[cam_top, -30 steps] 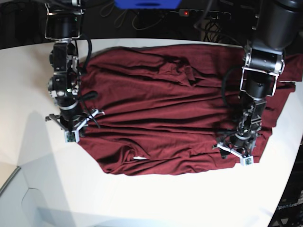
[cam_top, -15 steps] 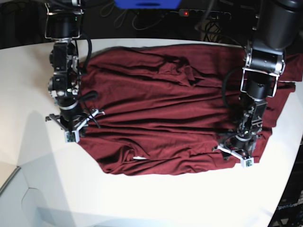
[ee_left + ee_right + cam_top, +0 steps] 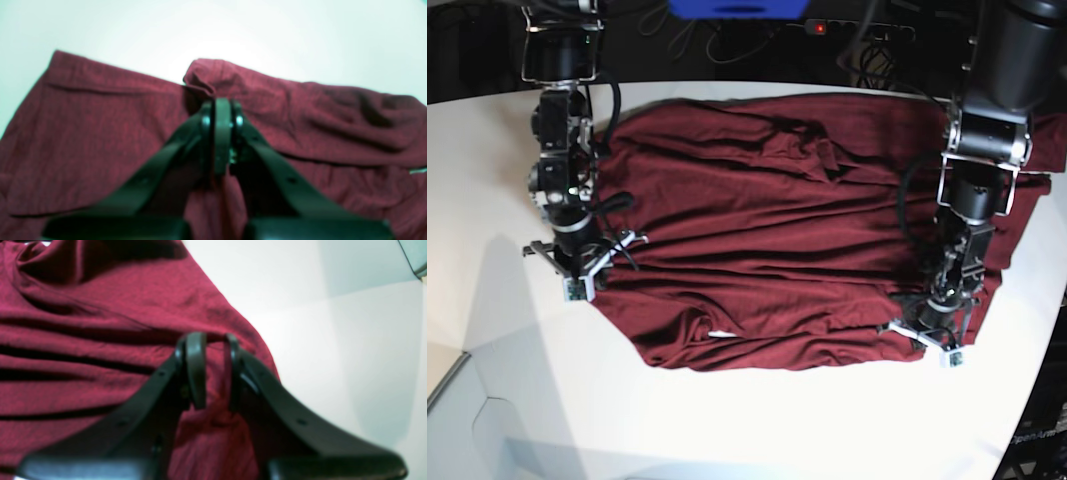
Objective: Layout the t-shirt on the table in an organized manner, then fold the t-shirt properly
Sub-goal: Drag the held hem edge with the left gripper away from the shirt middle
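The t-shirt point(image 3: 797, 235) lies rumpled on the table point(image 3: 727, 420), its long axis running 9 to 3 o'clock; bare tabletop opens toward 6 and 8 o'clock. The left gripper point(image 3: 222, 110), spread a second ago, now pinches the shirt's hem at 4 o'clock. The right gripper point(image 3: 211, 370) hovers part open over the cloth at 9 o'clock, unchanged.

The dark red thin-fabric t-shirt point(image 3: 787, 230) lies spread and wrinkled across the middle of the large white smooth desk point(image 3: 507, 400). The left claw point(image 3: 932, 335) sits at the shirt's near edge on the base view's right; the right claw point(image 3: 577, 272) sits at its edge on that view's left, apparently over cloth.
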{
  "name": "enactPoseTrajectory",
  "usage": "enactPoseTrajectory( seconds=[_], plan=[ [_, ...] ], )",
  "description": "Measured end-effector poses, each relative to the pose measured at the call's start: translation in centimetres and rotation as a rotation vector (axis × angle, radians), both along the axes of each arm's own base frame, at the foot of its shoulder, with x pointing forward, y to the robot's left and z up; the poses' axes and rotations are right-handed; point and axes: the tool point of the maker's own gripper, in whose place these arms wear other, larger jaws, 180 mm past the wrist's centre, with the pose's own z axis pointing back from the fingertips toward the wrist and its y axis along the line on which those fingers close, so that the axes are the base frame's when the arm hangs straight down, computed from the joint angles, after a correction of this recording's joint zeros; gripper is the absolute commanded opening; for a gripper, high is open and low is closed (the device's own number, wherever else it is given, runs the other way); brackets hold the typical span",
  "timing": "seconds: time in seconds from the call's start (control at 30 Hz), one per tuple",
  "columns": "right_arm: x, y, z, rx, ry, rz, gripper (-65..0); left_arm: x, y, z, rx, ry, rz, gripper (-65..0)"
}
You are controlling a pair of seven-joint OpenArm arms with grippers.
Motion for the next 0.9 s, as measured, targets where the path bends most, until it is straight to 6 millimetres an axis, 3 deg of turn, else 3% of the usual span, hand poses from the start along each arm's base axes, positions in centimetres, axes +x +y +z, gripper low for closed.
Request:
enactPoseTrajectory(
  seconds=[0.1, 0.2, 0.27, 0.4, 0.57, 0.9],
  plan=[
    [0.0, 0.0, 0.0, 0.0, 0.0, 0.0, -56.7, 1.8, 0.3, 2.4, 0.005, -0.04, 0.004, -65.0],
    [0.0, 0.0, 0.0, 0.0, 0.001, 0.0, -56.7, 4.3, 1.0, 6.6, 0.014, -0.12, 0.014, -65.0],
    [-0.4, 0.0, -0.3, -0.002, 0.009, 0.0, -56.7, 5.4, 2.4, 9.2, 0.034, -0.174, 0.029, -65.0],
    [-0.9, -0.2, -0.3, -0.01, 0.008, 0.001, -56.7, 5.7, 5.9, 11.6, 0.08, -0.237, 0.081, -65.0],
    [-0.8, -0.1, 0.1, -0.01, -0.005, 0.003, -56.7, 5.5, 9.0, 11.8, 0.107, -0.265, 0.166, -65.0],
    [-1.8, -0.1, -0.7, -0.011, 0.018, 0.004, -56.8, 5.3, 9.1, 11.3, 0.11, -0.275, 0.178, -64.9]
  ],
)
